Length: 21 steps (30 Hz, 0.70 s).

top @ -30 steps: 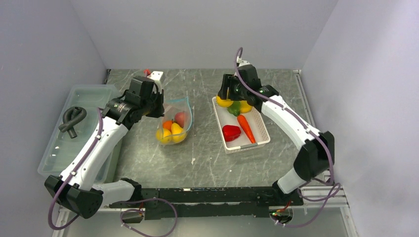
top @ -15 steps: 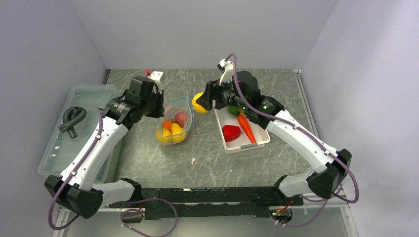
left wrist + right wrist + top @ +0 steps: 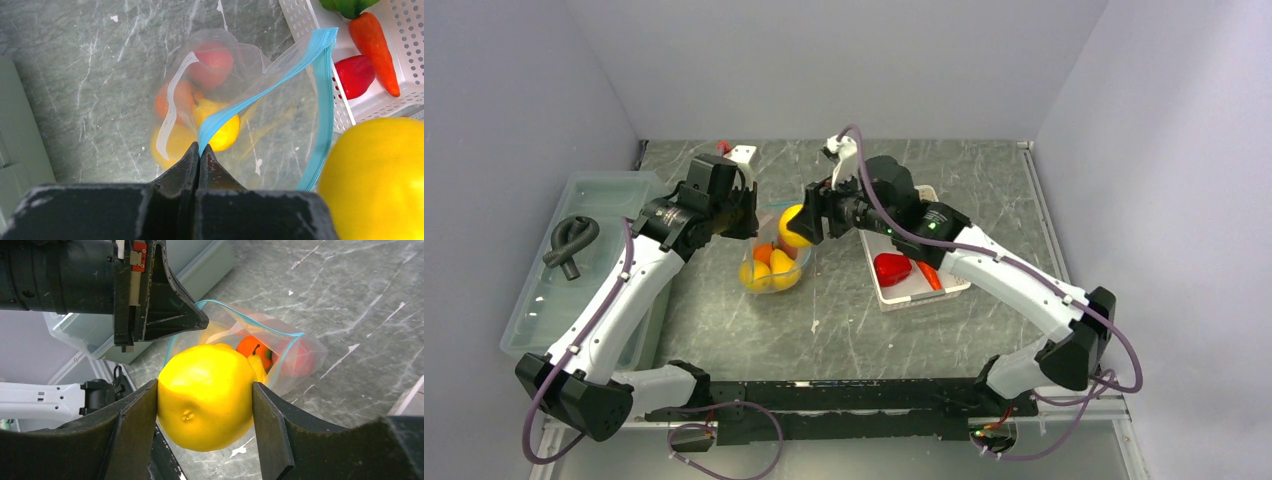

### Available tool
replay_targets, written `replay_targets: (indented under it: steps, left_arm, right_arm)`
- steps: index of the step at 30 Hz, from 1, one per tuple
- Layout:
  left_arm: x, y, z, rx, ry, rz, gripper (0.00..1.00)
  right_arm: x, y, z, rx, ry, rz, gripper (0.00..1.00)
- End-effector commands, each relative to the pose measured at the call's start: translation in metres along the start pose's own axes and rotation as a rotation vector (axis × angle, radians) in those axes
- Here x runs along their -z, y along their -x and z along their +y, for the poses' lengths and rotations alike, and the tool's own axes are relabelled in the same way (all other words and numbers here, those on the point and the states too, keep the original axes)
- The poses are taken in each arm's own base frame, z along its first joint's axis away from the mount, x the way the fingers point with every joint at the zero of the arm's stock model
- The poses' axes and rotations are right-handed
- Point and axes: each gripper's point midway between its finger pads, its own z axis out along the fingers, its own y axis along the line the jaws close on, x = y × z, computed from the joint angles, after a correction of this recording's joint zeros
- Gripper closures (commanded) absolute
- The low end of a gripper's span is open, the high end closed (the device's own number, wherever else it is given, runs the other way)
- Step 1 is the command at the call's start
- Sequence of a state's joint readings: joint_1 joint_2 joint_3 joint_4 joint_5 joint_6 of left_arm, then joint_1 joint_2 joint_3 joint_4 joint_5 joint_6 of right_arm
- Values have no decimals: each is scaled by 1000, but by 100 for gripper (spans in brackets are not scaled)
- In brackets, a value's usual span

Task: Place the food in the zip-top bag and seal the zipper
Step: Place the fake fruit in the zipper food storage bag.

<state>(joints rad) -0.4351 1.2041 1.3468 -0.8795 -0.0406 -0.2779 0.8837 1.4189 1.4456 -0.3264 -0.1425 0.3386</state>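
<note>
Floppy thin plastic, the bag (image 3: 280,135) sags on the table (image 3: 844,330), its zipper (image 3: 260,94) pinched in the left jaws, while the right jaws clamp a smooth, likely slippery fruit (image 3: 207,395) at its mouth.

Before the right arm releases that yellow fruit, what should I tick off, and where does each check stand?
1. Hold: right gripper clamps the yellow fruit: ok.
2. Bag support: left gripper is shut on the zipper, lifting one lip: ok.
3. Mouth of the zip-top bag gapes open: ok.
4. Fruit centred over the mouth: cannot tell; the left wrist view shows it overlapping the strip's far side.
5. Room among the bagged fruits: cannot tell.
6. Ready to seal: not ok; red pepper, carrot and green piece lie in the white basket.
</note>
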Motion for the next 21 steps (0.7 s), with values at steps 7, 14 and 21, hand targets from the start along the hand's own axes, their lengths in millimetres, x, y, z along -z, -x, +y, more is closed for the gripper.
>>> replay_targets:
  steps: [7,14,21]
  left_arm:
    - [10,21,-9,3,-46,-63,100]
    - [12,22,-10,2,-47,-69,100]
    - [16,23,-15,2,-75,-70,100]
  right_arm:
    - [-41,6,11,38,-2,-9,78]
    - [-72,-23,-13,57,-123,69,76]
    - [-88,-37,-28,69,-211,98,61]
